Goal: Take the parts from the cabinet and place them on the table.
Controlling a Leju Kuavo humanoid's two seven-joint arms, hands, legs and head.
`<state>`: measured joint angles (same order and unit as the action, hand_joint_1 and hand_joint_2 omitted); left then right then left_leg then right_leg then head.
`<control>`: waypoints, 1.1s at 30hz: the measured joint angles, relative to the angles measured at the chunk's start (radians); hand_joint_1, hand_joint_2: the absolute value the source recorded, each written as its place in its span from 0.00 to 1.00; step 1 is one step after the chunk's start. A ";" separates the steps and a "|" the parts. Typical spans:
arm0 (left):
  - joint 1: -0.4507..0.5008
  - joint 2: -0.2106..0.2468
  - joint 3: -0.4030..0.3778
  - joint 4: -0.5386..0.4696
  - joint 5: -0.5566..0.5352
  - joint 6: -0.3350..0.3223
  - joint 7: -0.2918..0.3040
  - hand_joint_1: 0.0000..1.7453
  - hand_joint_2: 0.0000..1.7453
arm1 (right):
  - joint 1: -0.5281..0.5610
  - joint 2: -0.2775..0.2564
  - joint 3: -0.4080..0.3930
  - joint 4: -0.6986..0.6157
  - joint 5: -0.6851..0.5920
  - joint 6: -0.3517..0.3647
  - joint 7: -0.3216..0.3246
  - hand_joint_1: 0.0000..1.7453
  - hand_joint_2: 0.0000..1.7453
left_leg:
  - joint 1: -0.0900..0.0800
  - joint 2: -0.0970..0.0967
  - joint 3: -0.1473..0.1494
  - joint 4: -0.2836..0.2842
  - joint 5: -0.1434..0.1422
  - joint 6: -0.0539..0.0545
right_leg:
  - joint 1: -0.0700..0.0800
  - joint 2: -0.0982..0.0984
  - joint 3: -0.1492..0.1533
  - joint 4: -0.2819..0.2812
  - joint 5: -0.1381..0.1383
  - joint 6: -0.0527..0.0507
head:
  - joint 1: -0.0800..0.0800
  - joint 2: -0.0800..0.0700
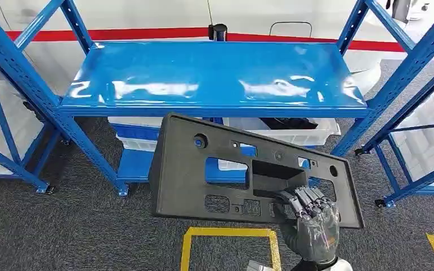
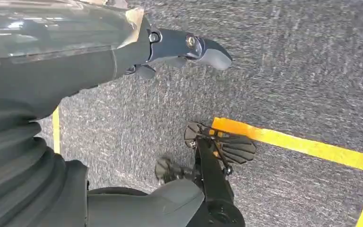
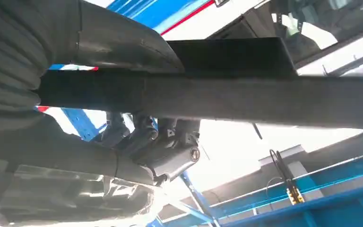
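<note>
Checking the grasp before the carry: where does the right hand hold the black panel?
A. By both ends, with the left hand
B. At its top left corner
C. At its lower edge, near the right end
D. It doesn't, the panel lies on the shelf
C: the right hand grips the black panel at its lower edge near the right end, in front of the blue shelf.

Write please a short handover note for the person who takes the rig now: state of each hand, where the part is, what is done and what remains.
Right hand: grips the dark plastic panel near its lower edge, fingers hooked into the rectangular cutout, holding it up in front of the blue rack.
Left hand: hangs over the grey carpet, holds nothing; whether its fingers are curled or spread is not clear.
Done: one panel is in hand, off the rack. The rack's top shelf is bare; white bins sit on the lower shelf, one with dark items inside.
Left: carry the panel to the table and set it down, then fetch the remaining parts.
</note>
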<state>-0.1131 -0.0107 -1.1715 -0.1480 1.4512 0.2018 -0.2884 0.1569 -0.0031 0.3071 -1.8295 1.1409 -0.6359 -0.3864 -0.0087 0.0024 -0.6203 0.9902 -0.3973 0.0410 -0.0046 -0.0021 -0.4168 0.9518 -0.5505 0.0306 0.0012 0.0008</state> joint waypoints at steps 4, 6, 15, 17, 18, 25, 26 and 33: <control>0.003 -0.006 0.010 0.001 0.021 0.023 -0.005 0.00 1.00 | -0.052 -0.022 0.043 0.049 -0.042 0.000 0.020 1.00 1.00 | 0.002 -0.001 -0.009 0.002 0.022 -0.021 | -0.014 0.000 -0.035 0.008 0.021 -0.027 | -0.004 0.000; 0.007 -0.010 0.014 0.001 0.025 0.027 -0.006 0.00 1.00 | -0.074 -0.031 0.061 0.068 -0.056 0.000 0.023 1.00 1.00 | 0.010 -0.005 -0.038 0.083 -0.084 -0.034 | -0.013 -0.005 -0.054 0.008 0.038 -0.047 | -0.009 0.000; 0.007 -0.010 0.027 0.001 0.028 0.032 -0.006 0.00 1.00 | -0.085 -0.047 0.079 0.102 -0.045 0.000 0.011 1.00 1.00 | 0.023 -0.008 0.127 0.006 -0.108 -0.043 | -0.003 -0.009 -0.124 0.037 0.083 -0.031 | -0.010 0.000; 0.009 -0.010 0.027 0.001 0.026 0.026 -0.006 0.00 1.00 | -0.081 -0.048 0.078 0.101 -0.033 0.000 0.018 1.00 1.00 | 0.017 -0.008 0.117 0.001 -0.104 -0.035 | -0.005 -0.010 -0.129 0.037 0.093 -0.015 | -0.010 0.000; 0.009 -0.010 0.026 0.001 0.025 0.023 -0.003 0.00 1.00 | -0.073 -0.048 0.077 0.098 -0.029 0.000 0.020 1.00 1.00 | 0.014 -0.008 0.114 0.001 -0.101 -0.030 | -0.007 -0.010 -0.131 0.036 0.099 -0.007 | -0.009 0.000; 0.008 -0.008 0.024 0.002 0.017 0.014 0.004 0.00 1.00 | -0.022 -0.051 0.040 0.084 -0.014 0.000 0.018 1.00 1.00 | 0.017 0.006 0.053 -0.015 -0.041 0.012 | -0.009 -0.002 -0.252 0.351 -0.074 -0.009 | -0.004 0.000; 0.008 -0.009 0.024 0.002 0.017 0.013 0.004 0.00 1.00 | -0.018 -0.051 0.037 0.084 -0.013 0.000 0.018 1.00 1.00 | 0.017 0.006 0.042 -0.013 -0.034 0.010 | -0.010 -0.002 -0.226 0.323 -0.061 0.001 | -0.003 0.000; 0.008 -0.005 0.021 0.003 0.007 0.005 0.004 0.00 1.00 | 0.015 -0.050 0.010 0.063 -0.001 0.000 -0.002 1.00 1.00 | 0.010 0.000 0.004 0.008 0.002 -0.022 | -0.010 0.006 -0.064 0.032 0.020 0.008 | -0.009 0.000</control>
<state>-0.1050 -0.0160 -1.1502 -0.1450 1.4580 0.2071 -0.2842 0.1719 -0.0526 0.3174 -1.7662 1.1399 -0.6359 -0.3887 0.0014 0.0019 -0.6167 0.9979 -0.3955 0.0194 -0.0147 0.0043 -0.4810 0.9833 -0.5302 0.0383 -0.0076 0.0008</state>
